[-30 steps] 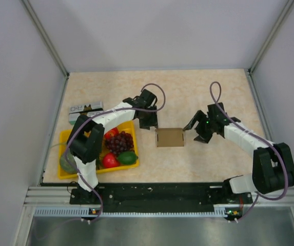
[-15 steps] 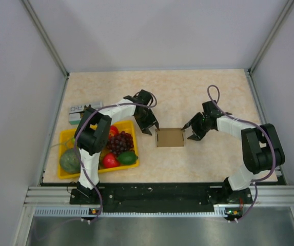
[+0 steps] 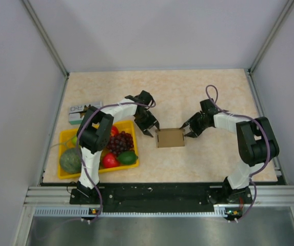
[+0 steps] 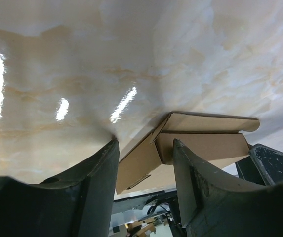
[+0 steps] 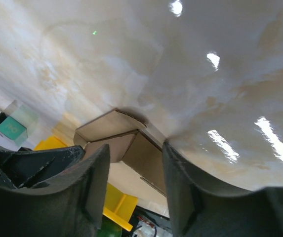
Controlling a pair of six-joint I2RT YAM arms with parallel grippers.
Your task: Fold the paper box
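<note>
left gripper (image 3: pixel 149 130): jaws stand parted. in the left wrist view the two fingers (image 4: pixel 99 173) frame a corner of the paper box (image 4: pixel 200 143), and one fingertip is at the box's edge. from above, this gripper hangs low just beside the box's left end.

right gripper (image 3: pixel 188 132): jaws also stand apart and clamp nothing. in the right wrist view the fingers (image 5: pixel 181 177) flank an open gap, with the near corner of the box (image 5: pixel 126 143) just ahead of the tips. from above, the tips sit at the box's right end; whether they touch it cannot be told.

paper box (image 3: pixel 170 137): it rests on the table (image 3: pixel 213 92) between the two grippers, near the middle of the work area. it has the shape of a small, low brown box, not a flat sheet. both wrist views show the top panel sitting at a slant over the body, with a gap under one edge.

task status, as a judgement: the walls appear formed. the lid appears not yet pressed down or tucked. that closing step is what is left.

surroundings: a yellow tray (image 3: pixel 64 138) of fruit sits well to the left, with a green-and-white carton (image 3: pixel 85 109) behind it.
</note>
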